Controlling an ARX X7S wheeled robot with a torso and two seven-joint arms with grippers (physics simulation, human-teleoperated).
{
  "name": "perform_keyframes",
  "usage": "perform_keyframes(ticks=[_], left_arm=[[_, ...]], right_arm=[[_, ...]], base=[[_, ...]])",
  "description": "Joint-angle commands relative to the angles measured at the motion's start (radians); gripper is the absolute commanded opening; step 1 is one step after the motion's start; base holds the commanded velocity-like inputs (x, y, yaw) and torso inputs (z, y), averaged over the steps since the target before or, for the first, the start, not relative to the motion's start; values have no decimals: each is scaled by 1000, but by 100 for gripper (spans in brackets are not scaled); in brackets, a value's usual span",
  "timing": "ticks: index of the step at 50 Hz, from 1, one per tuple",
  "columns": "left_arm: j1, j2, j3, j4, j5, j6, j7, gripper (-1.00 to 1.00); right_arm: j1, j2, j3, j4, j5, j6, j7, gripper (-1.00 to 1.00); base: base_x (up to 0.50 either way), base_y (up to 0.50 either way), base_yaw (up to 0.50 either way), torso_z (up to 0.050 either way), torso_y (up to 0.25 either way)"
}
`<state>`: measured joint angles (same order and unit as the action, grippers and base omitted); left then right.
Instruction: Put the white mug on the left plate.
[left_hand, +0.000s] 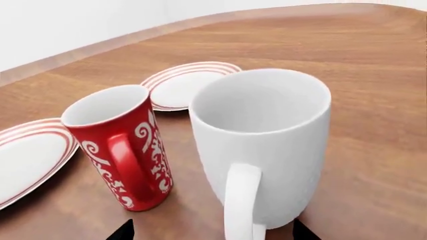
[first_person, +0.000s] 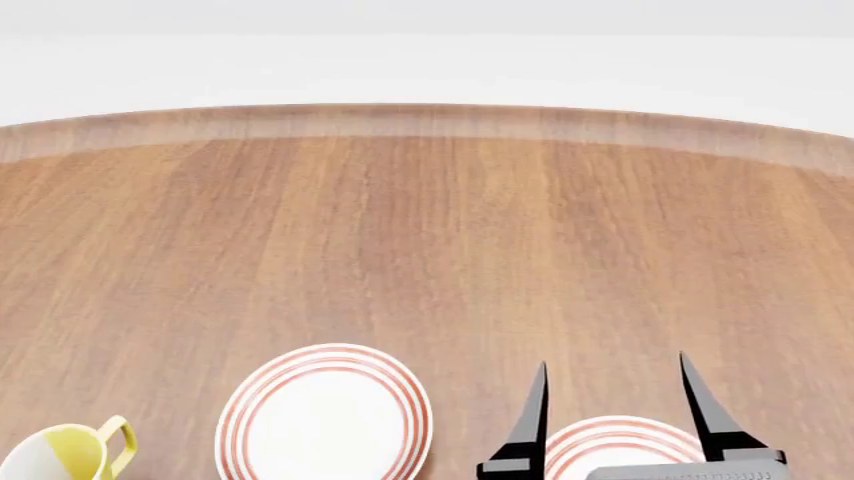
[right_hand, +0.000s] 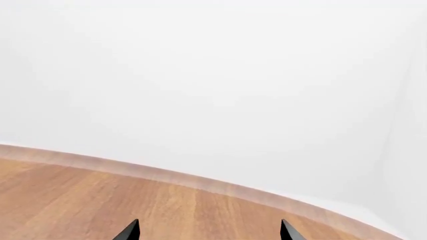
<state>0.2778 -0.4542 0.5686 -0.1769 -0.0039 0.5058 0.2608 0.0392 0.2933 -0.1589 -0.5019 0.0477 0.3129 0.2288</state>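
Observation:
The white mug (left_hand: 267, 145) stands upright on the wooden table, close in the left wrist view, with its handle turned toward the camera. My left gripper (left_hand: 213, 231) is open, and the mug's handle sits between its two dark fingertips (left_hand: 125, 231), apart from both. The mug and the left gripper are out of the head view. The left plate (first_person: 324, 415), white with red rings, lies bare near the front of the table. My right gripper (first_person: 611, 362) is open and holds nothing, hovering above the right plate (first_person: 621, 450).
A red patterned mug (left_hand: 123, 145) stands right beside the white mug. Two ringed plates (left_hand: 190, 82) (left_hand: 27, 160) lie beyond and beside the mugs; which is which I cannot tell there. A yellow-lined mug (first_person: 67, 455) sits at the front left. The table's far edge (first_person: 427, 120) meets a white wall.

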Motion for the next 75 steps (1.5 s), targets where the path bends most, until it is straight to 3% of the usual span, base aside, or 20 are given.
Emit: perform_keyframes(ticks=[1, 32, 33, 52, 65, 69, 71, 72, 75], left_arm=[[-14, 10, 10, -5, -4, -4, 6, 100], [-41, 24, 28, -25, -9, -15, 10, 100], [-40, 23, 29, -28, -9, -10, 11, -100], [-11, -4, 20, 18, -34, -2, 1, -100], [138, -72, -38, 140, -21, 107, -99, -100], [158, -81, -51, 156, -13, 123, -120, -100], [133, -51, -52, 57, 14, 203, -136, -100], [163, -78, -69, 147, 7, 155, -147, -100], [157, -73, -74, 105, -8, 213, -151, -100]], right_arm=[[1, 4, 1, 4, 6, -5, 4, 100], [4, 11, -4, 20, 15, -23, 15, 100], [2, 12, -4, 20, 15, -23, 16, 100], [0, 18, -5, 7, 22, -17, 23, 100], [-3, 20, -7, 10, 25, -24, 30, 100], [-1, 21, -9, 17, 25, -28, 30, 100], [1, 21, -9, 14, 27, -24, 30, 100], [1, 22, -9, 13, 29, -24, 30, 100], [4, 23, -12, 16, 27, -22, 31, 100]], base=[[0, 0, 0, 0, 0], [0, 0, 0, 0, 0], [0, 0, 0, 0, 0], [0, 0, 0, 0, 0], [0, 0, 0, 0, 1], [0, 0, 0, 0, 0], [0, 0, 0, 0, 0], [0, 0, 0, 0, 0], [0, 0, 0, 0, 0]])
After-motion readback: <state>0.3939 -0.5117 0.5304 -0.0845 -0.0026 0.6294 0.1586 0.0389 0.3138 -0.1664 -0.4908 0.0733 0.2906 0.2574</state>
